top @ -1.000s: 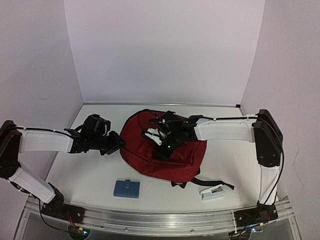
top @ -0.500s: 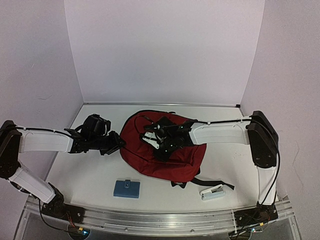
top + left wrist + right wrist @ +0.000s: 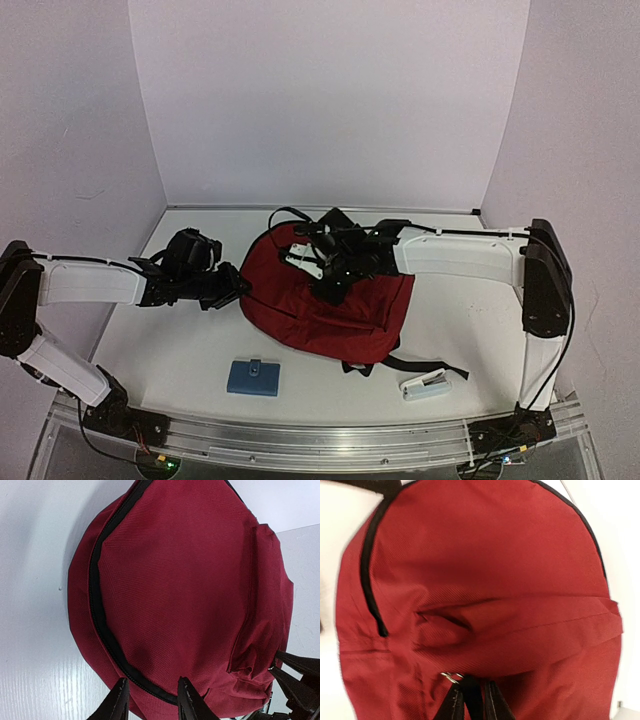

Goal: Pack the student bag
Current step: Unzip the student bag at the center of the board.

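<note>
Student bag (image 3: 335,305) lies flat near the middle of the white surface (image 3: 170,355), its rounded top toward the left arm and its black straps trailing toward the near edge. It is dark red fabric that sags and creases under its own weight, so it looks soft, limp and light, and likely to slide or bunch up if tugged from one side only. The left hand (image 3: 152,690) sits at the bag's left rim with its fingers partway apart astride the black zipper (image 3: 100,620), and by the look of it they are clamped on a fold of that rim to anchor it. The right hand (image 3: 472,692) is over the upper part of the bag, its fingers pressed almost together on the black tab of the zipper pull (image 3: 452,676), just beside its small metal ring. The pull and the stiffer zipper seam are the best places to take hold, since the plain cloth would only wrinkle. A blue flat case (image 3: 252,378) and a white and pale-blue item (image 3: 425,385) wait near the front edge.
</note>
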Tool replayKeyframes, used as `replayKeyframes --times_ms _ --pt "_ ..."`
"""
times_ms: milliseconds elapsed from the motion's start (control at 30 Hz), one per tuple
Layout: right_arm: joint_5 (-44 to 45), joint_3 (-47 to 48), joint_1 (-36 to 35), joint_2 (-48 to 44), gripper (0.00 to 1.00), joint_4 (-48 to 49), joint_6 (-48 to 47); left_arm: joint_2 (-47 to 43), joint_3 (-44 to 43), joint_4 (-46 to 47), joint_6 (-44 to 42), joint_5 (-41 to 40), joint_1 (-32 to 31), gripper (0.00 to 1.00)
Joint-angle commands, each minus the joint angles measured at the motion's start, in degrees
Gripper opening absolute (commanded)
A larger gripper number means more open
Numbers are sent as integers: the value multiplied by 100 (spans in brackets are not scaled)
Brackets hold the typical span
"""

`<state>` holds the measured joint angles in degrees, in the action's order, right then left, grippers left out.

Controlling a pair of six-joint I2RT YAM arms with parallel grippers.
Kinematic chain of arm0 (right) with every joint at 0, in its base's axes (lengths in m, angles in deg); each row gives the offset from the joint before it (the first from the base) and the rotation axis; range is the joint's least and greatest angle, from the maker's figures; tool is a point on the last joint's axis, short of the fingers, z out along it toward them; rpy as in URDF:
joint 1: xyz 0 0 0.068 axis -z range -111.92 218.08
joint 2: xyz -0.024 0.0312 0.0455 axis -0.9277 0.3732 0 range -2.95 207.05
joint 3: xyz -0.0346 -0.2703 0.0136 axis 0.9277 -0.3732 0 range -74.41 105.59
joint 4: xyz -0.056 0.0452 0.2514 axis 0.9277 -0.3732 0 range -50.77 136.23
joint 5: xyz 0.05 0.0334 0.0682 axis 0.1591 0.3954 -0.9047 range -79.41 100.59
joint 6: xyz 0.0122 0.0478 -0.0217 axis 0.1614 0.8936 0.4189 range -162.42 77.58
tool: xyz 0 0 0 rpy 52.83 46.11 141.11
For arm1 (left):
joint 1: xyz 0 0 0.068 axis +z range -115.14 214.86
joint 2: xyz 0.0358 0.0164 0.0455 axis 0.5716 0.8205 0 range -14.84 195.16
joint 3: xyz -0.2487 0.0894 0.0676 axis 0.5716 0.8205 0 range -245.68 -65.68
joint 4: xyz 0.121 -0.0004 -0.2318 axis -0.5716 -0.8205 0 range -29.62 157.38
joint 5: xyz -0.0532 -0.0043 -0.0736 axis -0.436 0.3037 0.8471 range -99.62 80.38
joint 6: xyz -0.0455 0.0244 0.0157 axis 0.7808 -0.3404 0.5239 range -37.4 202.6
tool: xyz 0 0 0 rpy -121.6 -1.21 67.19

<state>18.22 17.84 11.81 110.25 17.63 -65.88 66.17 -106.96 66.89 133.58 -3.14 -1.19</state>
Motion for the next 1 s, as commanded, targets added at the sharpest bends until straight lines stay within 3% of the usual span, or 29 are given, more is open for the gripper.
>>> replayKeyframes --times_ms 0,233,433,500,767,967 --pt "620 73 28 -135 16 -255 -712 -123 -266 84 -80 33 5 34" --pt "438 56 68 -268 16 -372 -848 -126 -258 84 -79 18 2 34" --pt "-444 159 259 -217 0 -632 -679 -193 -271 85 -82 31 2 34" --pt "-588 201 341 -208 0 -696 -622 -304 -235 124 -134 70 0 34" --pt "-1826 639 783 -314 0 -898 -39 -779 156 1399 -646 756 -158 48" --pt "-1969 787 786 -184 0 -937 107 -63 -150 1730 -620 981 -327 55"
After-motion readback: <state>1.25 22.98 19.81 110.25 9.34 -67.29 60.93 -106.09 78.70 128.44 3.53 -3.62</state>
